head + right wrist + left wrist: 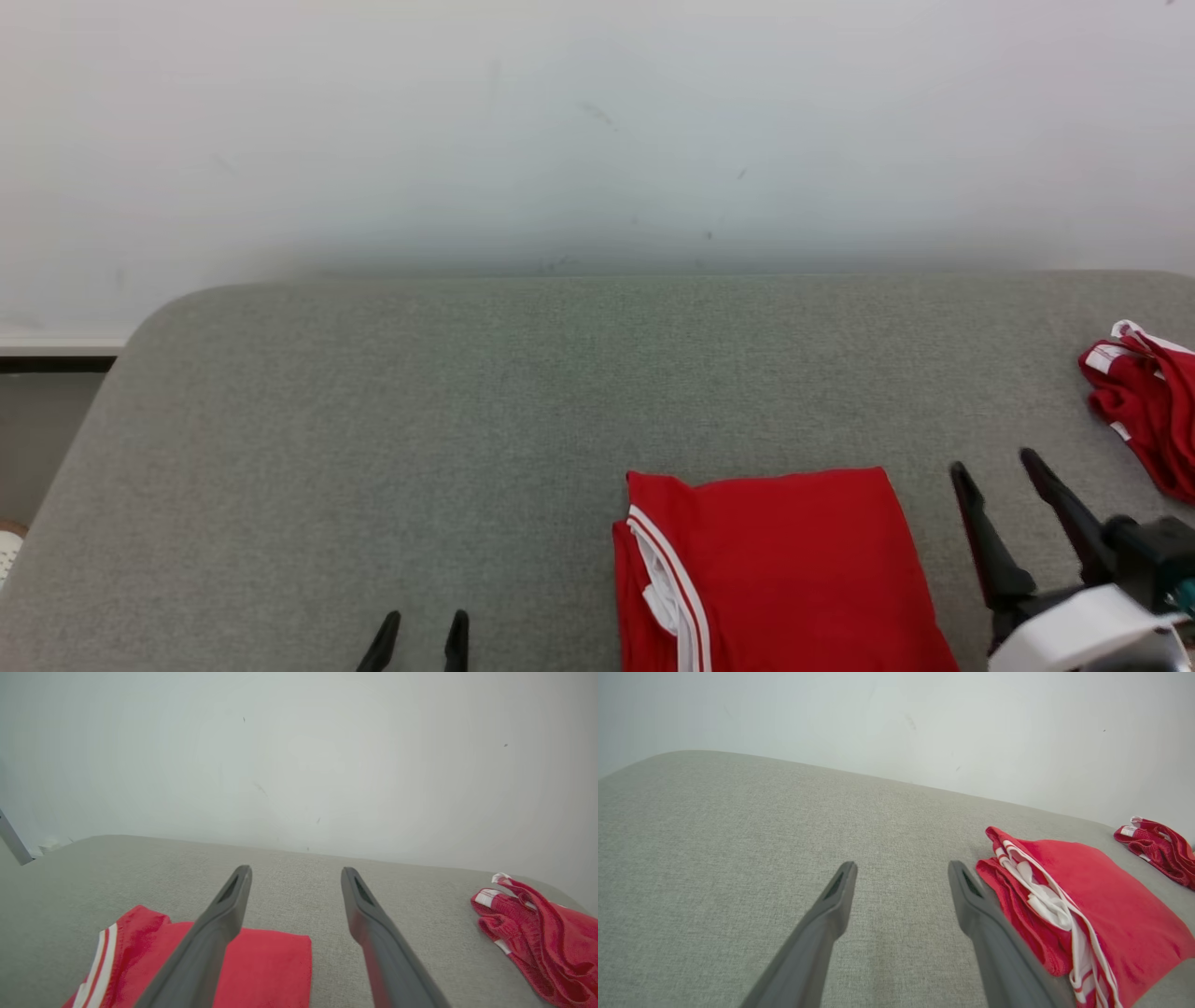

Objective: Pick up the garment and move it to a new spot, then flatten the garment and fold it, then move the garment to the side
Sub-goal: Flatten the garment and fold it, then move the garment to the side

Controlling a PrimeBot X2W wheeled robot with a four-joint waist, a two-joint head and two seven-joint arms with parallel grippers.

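Red folded garment (784, 560), white-striped trim, lies on the grey fabric surface (420, 420); its near edge is cut off. Writing on its white inner layer cannot be made out. Left gripper (425, 618) and right gripper (994, 464): fingers spread, empty. The crumpled red garment (1144, 411) is partly cut off.

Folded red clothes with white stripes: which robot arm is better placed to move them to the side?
Probably the right. The right gripper stands open just beside the folded red garment with white trim; the left gripper, also open, sits farther off across the grey fabric surface.
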